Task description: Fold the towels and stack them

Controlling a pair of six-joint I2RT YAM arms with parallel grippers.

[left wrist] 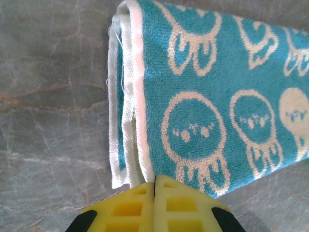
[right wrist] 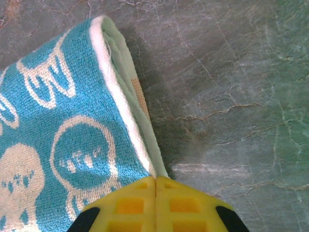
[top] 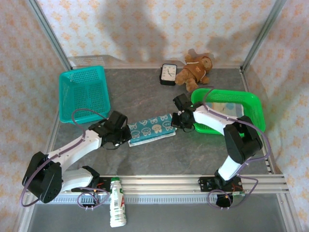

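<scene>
A teal mesh basket sits tilted at the back left of the grey, stone-veined table. A bright green tray lies at the right, with the right arm reaching across its near rim. A small black clock and a brown teddy bear stand by the back wall, and a white bottle lies at the near edge, well apart from the work. Mid-table, between the two arms, lies the towel, folded into a long narrow strip with nothing on it. It is thin, looped terry cloth, teal-blue with cream cartoon heads and a white hem, and its layers show at both ends. The left gripper is at the strip's left end. In the left wrist view its yellow ridged jaws are pressed together where the hem runs into their seam, pinching that corner. The right gripper does the same at the right end, its jaws closed on the hem there.
</scene>
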